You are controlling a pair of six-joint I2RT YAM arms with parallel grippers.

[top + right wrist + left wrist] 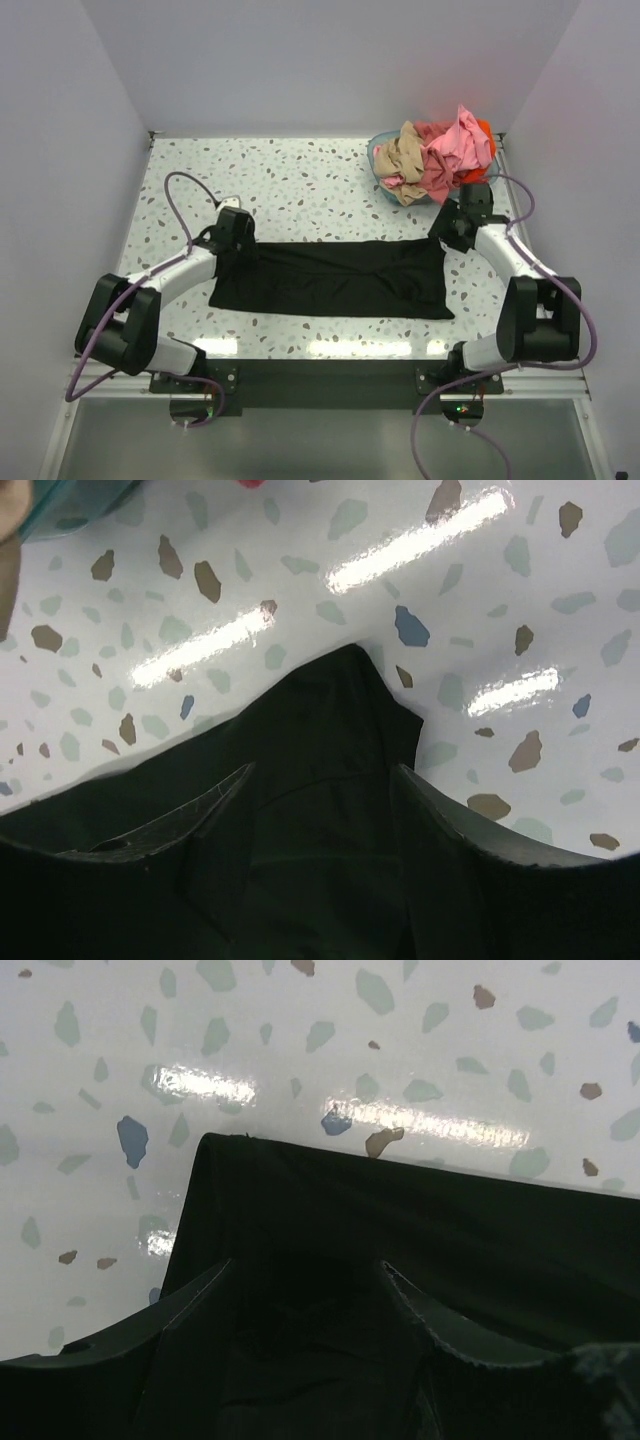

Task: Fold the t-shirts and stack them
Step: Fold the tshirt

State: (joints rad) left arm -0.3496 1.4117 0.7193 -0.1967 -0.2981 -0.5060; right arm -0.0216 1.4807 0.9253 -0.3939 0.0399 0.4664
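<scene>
The black t-shirt lies in a long flat strip on the near part of the table. The left gripper is over its far left corner. The right gripper is over its far right corner. Both have their fingers spread and pinch nothing. I think both should grab their corners together and keep the edge straight. The other t-shirts wait in the teal basket, far right.

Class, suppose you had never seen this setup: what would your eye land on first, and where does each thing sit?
The large black t-shirt lies as a long dark band across the middle of the speckled table. Next, the bright heap of pink, tan and orange-red shirts spills from the teal basket at the far right corner. The left tool and right tool, both open, sit over the black shirt's far corners.
</scene>
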